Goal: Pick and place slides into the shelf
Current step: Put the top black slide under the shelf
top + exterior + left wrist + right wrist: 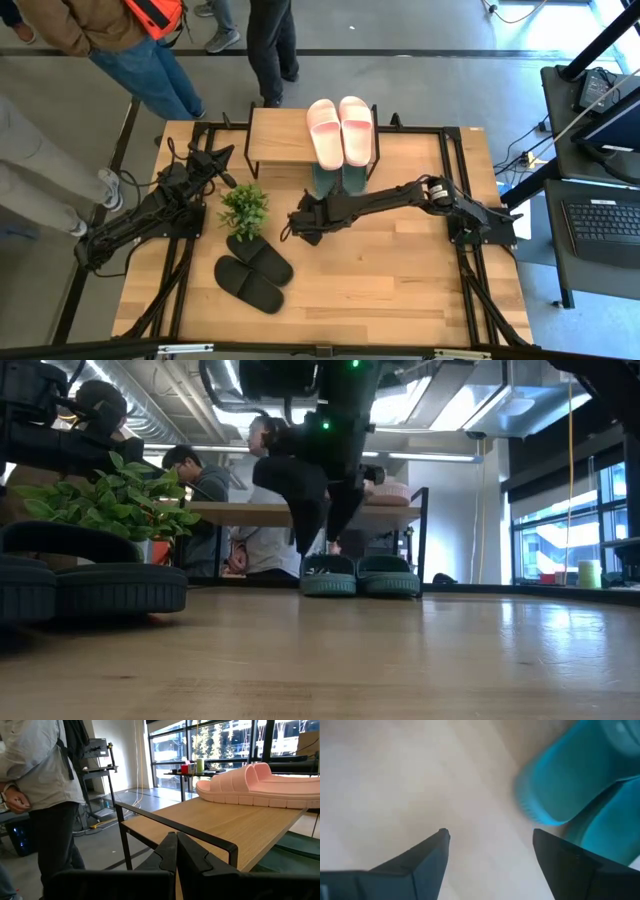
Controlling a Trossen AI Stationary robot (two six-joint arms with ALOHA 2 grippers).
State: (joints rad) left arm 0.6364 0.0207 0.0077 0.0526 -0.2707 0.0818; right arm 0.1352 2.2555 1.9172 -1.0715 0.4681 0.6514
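green slides (360,574) under shelf (280,138), clearest in low view | right gripper (490,845) fingers apart | left gripper (176,851) fingers together

shelf (278,140) left half bare; right half taken by pink slides (340,129). green slides (340,180) under shelf's right part, heels sticking out toward table (400,280) middle. right end effector (303,232) low over bare wood near green heels, fingers apart, nothing between. plant (244,207) just left of it; black slides (254,270) in front of plant. left end effector (222,160) beside shelf's left edge, fingers together. table's right and front parts open. people stand behind shelf.
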